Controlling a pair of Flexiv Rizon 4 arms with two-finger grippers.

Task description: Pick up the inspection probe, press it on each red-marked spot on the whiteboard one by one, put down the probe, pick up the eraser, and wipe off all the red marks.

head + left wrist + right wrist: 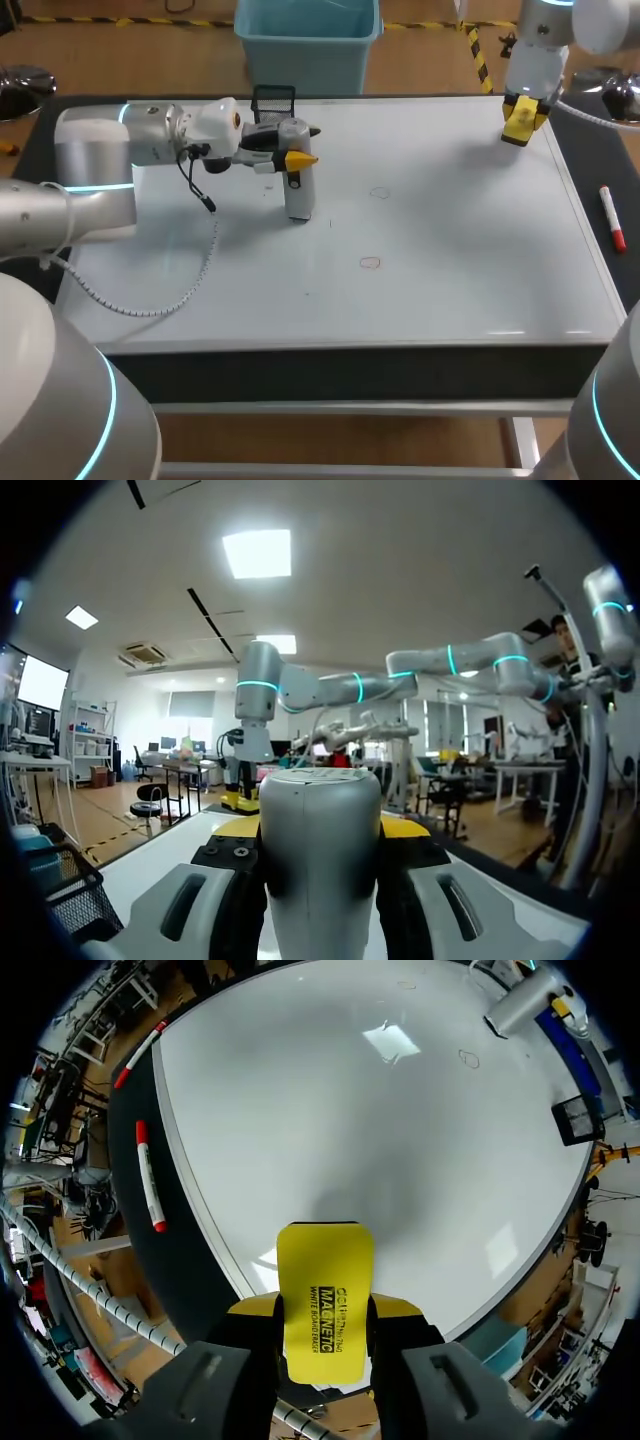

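Observation:
The inspection probe, a silver-grey cylinder, stands upright with its lower end at the whiteboard; I cannot tell if it touches. My left gripper is shut on its upper part. In the left wrist view the probe fills the gap between the fingers of that gripper. Two faint red marks show: one right of the probe, another nearer the front. At the far right corner my right gripper is shut on the yellow eraser, held above the board.
A red marker lies on the black strip along the board's right side, and the right wrist view shows a second one further along. A black wire basket stands at the back edge behind the probe.

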